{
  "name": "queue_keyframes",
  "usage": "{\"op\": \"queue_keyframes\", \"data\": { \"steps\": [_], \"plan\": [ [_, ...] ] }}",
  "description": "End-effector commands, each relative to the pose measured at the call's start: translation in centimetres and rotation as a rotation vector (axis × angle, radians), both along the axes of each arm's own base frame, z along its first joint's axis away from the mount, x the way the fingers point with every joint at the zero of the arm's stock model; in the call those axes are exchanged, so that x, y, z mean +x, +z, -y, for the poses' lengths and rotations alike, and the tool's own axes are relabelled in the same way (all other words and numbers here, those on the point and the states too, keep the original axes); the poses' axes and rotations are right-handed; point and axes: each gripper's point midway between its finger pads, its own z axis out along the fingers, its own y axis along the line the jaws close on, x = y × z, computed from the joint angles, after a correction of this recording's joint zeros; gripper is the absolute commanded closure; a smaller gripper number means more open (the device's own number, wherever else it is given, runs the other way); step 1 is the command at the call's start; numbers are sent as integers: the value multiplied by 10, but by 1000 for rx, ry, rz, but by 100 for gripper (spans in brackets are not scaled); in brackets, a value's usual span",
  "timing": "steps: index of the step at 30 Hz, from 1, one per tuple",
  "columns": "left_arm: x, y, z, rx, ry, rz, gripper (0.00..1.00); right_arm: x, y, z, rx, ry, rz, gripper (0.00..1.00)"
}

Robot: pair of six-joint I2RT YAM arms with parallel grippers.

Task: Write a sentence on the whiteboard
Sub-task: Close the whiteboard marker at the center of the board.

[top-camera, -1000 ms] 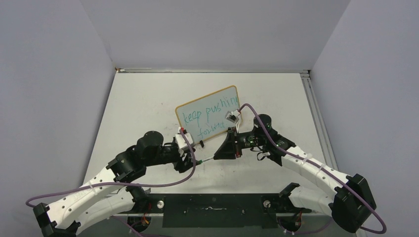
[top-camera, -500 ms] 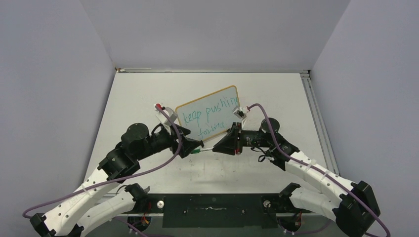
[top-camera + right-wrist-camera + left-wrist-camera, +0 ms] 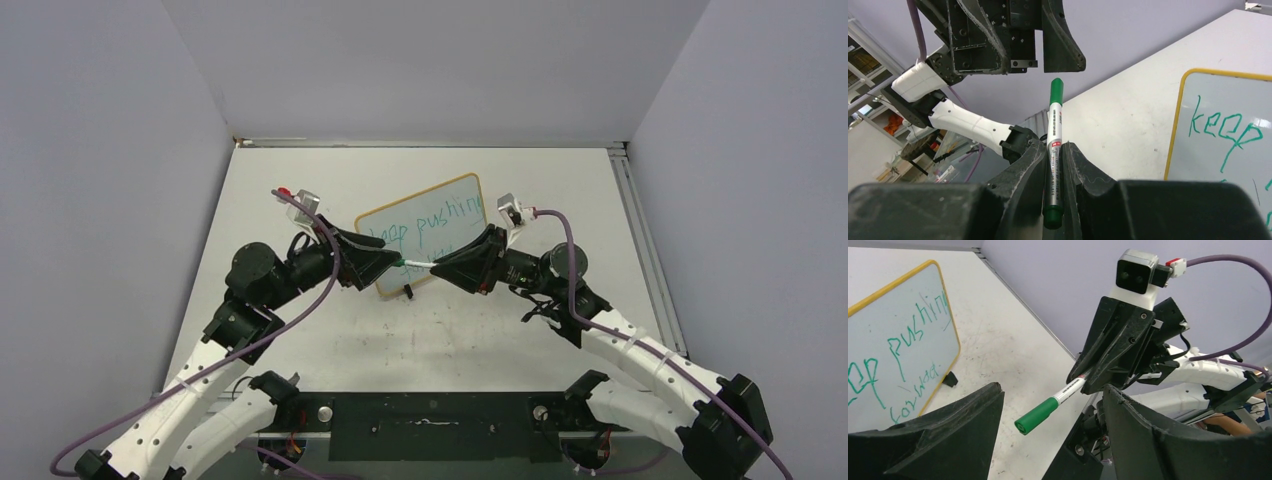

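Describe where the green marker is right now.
The green marker sits at the middle of the top view, just in front of the whiteboard. It is clamped by the right gripper, with its green end pointing at the open left gripper.

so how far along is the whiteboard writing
Done: the sentence stands in green on the whiteboard, in two lines. In hand: the right jaws are shut on the marker, whose green end, seemingly capped, points between the open left jaws. Left: likely only putting the marker down.
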Motion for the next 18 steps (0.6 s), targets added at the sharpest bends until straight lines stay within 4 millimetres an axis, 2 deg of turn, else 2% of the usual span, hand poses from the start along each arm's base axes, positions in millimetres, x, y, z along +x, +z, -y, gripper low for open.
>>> {"op": "queue_keyframes", "data": {
  "steps": [1, 10, 18],
  "plan": [
    [-9, 36, 0, -96, -52, 67, 30, -1, 53, -1, 133, 10, 145, 95],
    [-9, 29, -3, -121, -54, 24, 32, -3, 59, 2, 167, 6, 153, 95],
    [-11, 31, -3, -150, -65, 20, 60, -6, 60, 2, 189, 25, 140, 95]
  ]
}}
